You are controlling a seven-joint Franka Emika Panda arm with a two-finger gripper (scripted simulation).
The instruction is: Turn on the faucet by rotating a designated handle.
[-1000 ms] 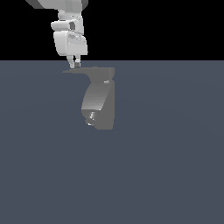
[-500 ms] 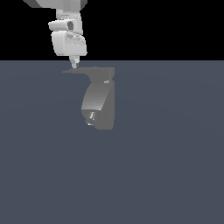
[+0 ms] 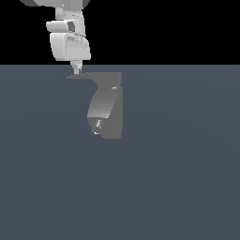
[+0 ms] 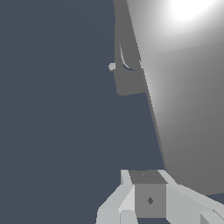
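Nothing surrounds the matte grey faucet (image 3: 107,110) on the bare slate floor (image 3: 187,178); its flat handle (image 3: 89,76) juts sideways, the gripper (image 3: 75,70) poised with fingers clenched above its tip.

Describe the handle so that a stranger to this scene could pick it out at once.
Find the grey faucet standing alone on the flat blue-grey ground. From its top, the handle sticks out sideways toward the exterior view's left, under the white claw. Unlike the chunky curved body, it is a thin, flat, dark lever ending in a broad, blunt edge.
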